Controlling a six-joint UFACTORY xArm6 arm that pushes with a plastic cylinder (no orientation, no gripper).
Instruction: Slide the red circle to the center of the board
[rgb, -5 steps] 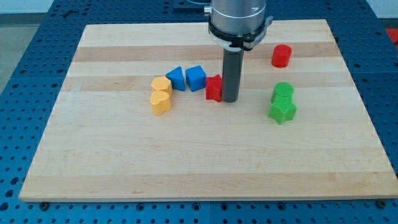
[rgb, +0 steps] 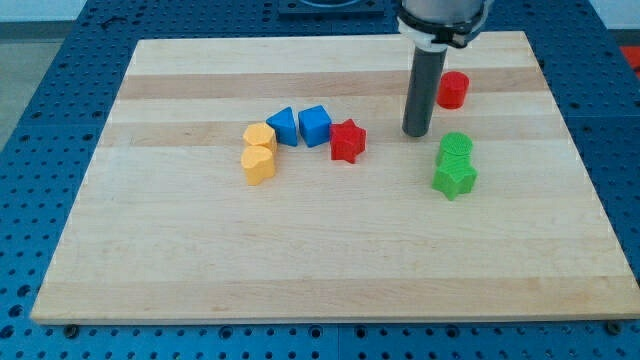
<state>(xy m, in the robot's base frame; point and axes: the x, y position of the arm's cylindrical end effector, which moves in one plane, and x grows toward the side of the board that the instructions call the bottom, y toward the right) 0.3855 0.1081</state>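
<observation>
Standing on the board, my tip (rgb: 417, 134) holds nothing and sits just left of and below the red circle (rgb: 452, 90), near the view's upper right. Close by are a green cylinder (rgb: 456, 147) and green star (rgb: 454, 178). Farther left lie a red star (rgb: 347, 141), blue cube (rgb: 314, 125), blue triangle (rgb: 284, 126) and two yellow blocks (rgb: 258, 152). The wooden board (rgb: 320, 260) rests on a blue perforated table (rgb: 40, 150).

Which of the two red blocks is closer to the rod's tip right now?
The red circle, just to the view's upper right of my tip. The red star lies farther off to the view's left, beside the blue cube.
</observation>
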